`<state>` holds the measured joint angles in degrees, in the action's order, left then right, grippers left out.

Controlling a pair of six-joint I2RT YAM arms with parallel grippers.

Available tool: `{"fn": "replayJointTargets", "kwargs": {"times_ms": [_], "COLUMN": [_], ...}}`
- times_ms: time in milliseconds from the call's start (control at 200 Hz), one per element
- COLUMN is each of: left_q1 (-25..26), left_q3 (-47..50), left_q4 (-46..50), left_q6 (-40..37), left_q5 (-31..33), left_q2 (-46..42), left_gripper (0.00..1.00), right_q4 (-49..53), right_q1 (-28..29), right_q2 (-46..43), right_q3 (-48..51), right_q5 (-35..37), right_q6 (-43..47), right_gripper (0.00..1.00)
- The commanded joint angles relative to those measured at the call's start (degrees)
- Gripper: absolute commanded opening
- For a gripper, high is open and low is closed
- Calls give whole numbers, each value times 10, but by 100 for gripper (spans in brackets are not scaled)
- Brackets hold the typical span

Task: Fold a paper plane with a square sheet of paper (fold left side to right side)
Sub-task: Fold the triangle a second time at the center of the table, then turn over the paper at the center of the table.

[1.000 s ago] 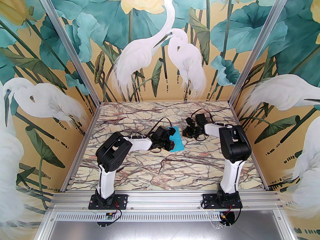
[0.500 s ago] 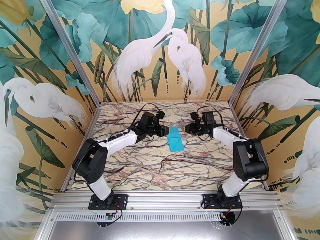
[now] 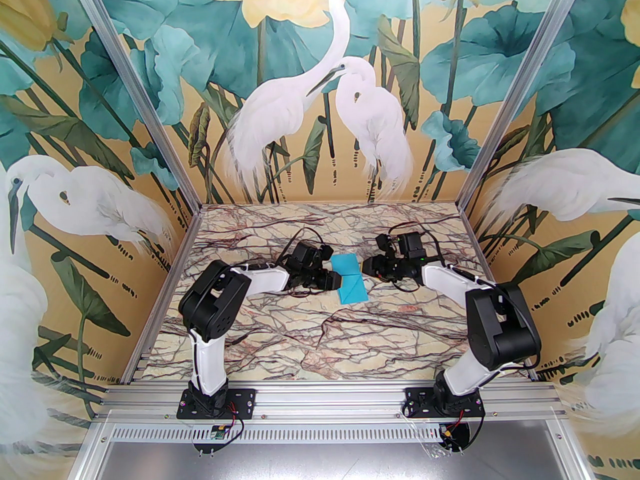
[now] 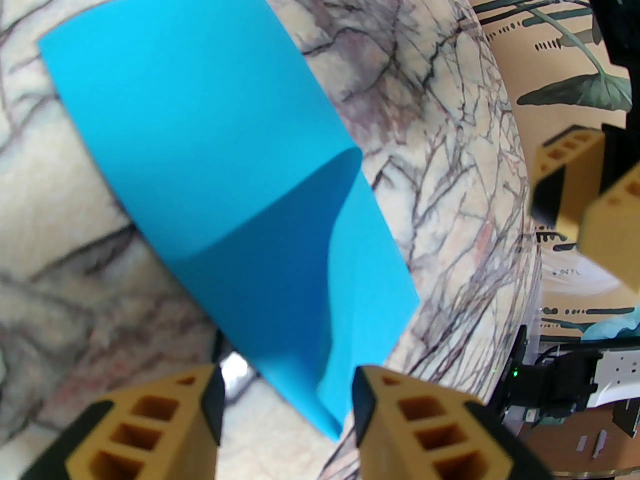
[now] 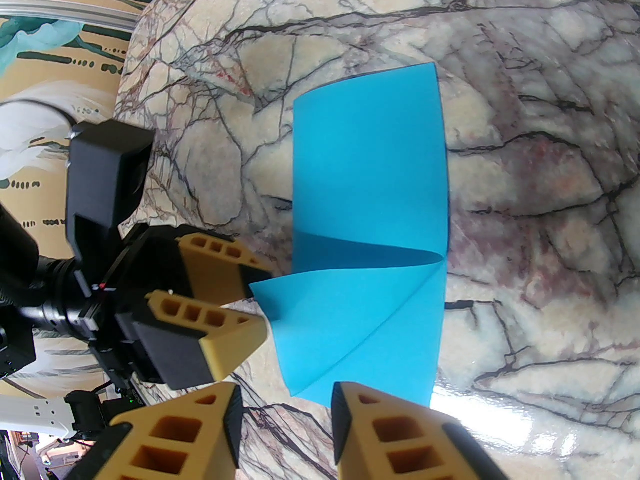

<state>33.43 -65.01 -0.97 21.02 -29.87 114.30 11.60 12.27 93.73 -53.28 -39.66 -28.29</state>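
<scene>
**Spotter:** Your thin turquoise-blue square sheet of paper (image 3: 351, 280) lies on the veined marble-patterned worktop (image 3: 320, 338), in the middle of it and toward the far side. It is folded into a narrow oblong.

**Checker:** It isn't flat, though. In the right wrist view you can see a diagonal crease and a triangular flap (image 5: 350, 318) raised off the layer beneath. The flap's free corner points at your left claw (image 5: 262, 300).

**Spotter:** Yes. In the top view, your left claw (image 3: 336, 280) sits right at the sheet's left edge. Its yellow fingers (image 4: 425, 418) are parted, with a clear gap between them. A lifted corner of the blue paper (image 4: 240, 208) runs down into that gap, but you have no pinch on it and the paper hangs loose.

**Checker:** Now your right claw (image 3: 364, 268). It comes in from the other side, at the sheet's right edge near the far end.

**Spotter:** From its own camera, your right claw (image 5: 286, 390) is also part-way open and has hold of nothing. The sheet's nearest edge reaches just up to its fingertips (image 5: 370, 418). I cannot tell whether they touch the paper there.

**Checker:** So your two claws face each other across the sheet, both low over the worktop.
</scene>
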Motion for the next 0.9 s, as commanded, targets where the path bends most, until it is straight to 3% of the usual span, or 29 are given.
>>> {"fn": "replayJointTargets", "kwargs": {"times_ms": [0, 290, 505, 895], "left_q1": [1, 1, 1, 1], "left_q3": [-26, -32, 19, 46], "left_q4": [-20, -18, -21, -37], "left_q6": [1, -5, -17, -7], "left_q5": [-28, -24, 29, 42], "left_q2": [14, 14, -46, -65], "left_gripper": [39, 0, 0, 0], "right_q4": [8, 24, 9, -23], "right_q1": [0, 1, 20, 58], "right_q2": [-16, -2, 36, 100], "right_q3": [8, 3, -8, -49], "right_q5": [9, 3, -12, -12], "right_q6": [-7, -6, -22, -39], "right_gripper": [38, 42, 53, 57]}}
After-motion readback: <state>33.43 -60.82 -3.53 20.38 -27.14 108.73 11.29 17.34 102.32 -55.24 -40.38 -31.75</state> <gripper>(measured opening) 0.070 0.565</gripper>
